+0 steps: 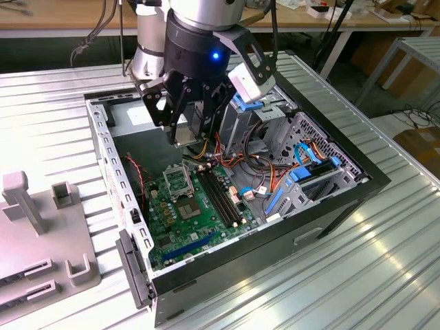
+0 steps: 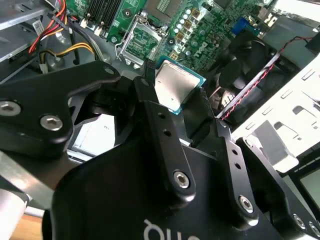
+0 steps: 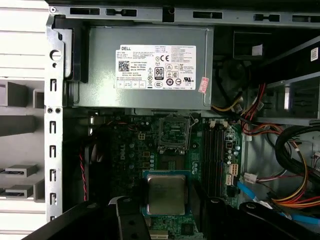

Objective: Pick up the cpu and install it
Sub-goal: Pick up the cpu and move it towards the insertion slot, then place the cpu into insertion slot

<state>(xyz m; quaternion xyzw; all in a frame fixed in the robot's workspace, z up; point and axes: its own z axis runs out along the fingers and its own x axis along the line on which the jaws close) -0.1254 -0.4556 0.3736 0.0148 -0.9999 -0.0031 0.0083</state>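
Observation:
My gripper (image 1: 194, 135) hangs inside the open computer case, shut on the cpu (image 2: 175, 86), a thin square chip with a silvery face and a greenish rim. In both wrist views the chip sits between the black fingers (image 2: 159, 125), held flat. In the first wrist view the cpu (image 3: 166, 193) is above the green motherboard (image 3: 135, 150), a short way from the open metal-framed socket (image 3: 173, 131). The socket (image 1: 177, 180) lies below the gripper in the exterior view and also shows in the second wrist view (image 2: 140, 42).
The grey power supply (image 3: 150, 67) fills the case's far end. Memory slots (image 1: 221, 196) run beside the socket, and bundled cables (image 1: 265, 175) and a drive cage (image 1: 309, 182) crowd the exterior view's right. A grey fixture (image 1: 41, 227) stands outside the case.

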